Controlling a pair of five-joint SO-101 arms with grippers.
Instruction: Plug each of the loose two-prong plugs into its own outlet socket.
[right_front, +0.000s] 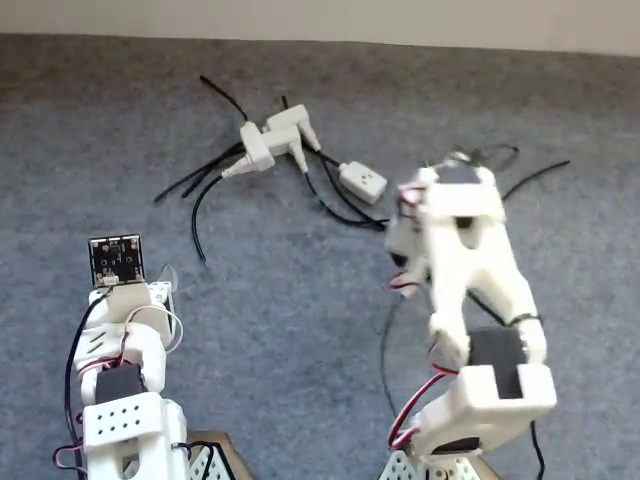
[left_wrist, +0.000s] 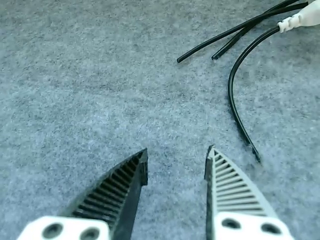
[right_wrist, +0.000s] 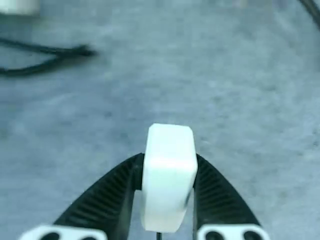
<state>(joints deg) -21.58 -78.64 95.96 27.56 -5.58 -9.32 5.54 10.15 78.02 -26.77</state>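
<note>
Left side: the left tool (left_wrist: 177, 150) is held low over the grey-covered desk (right_front: 300, 330), jaws spread, nothing between them. Only loose black cable ends (left_wrist: 231, 92) lie ahead of it. The white parts are well apart from it, so this arm is judged the farther one.

Centre: a cluster of white connectors (right_front: 268, 142) lies at the far side of the desk, its cables fanned out toward the left arm. The pieces lie crossed, long axes diagonal, and the tapered ends point partly toward the desk's middle (prongs cannot be made out).

Right of centre: a single white socket block (right_front: 362, 180) lies flat, its long axis running from far-left to near-right. Two dark marks on its upper face are taken to be the slots (a judgement).

Right side: the right tool (right_wrist: 168, 157) is pinched on a white connector body (right_wrist: 168, 175), gripped on both flanks and lifted off the desk. Its long axis is in line with the tool, its rounded free end points forward from the wrist, and a thin cord leaves it at the rear. Whether this end carries prongs cannot be told.

Key relation: the socket block lies just beyond and to the left of the right tool, near it.
</note>
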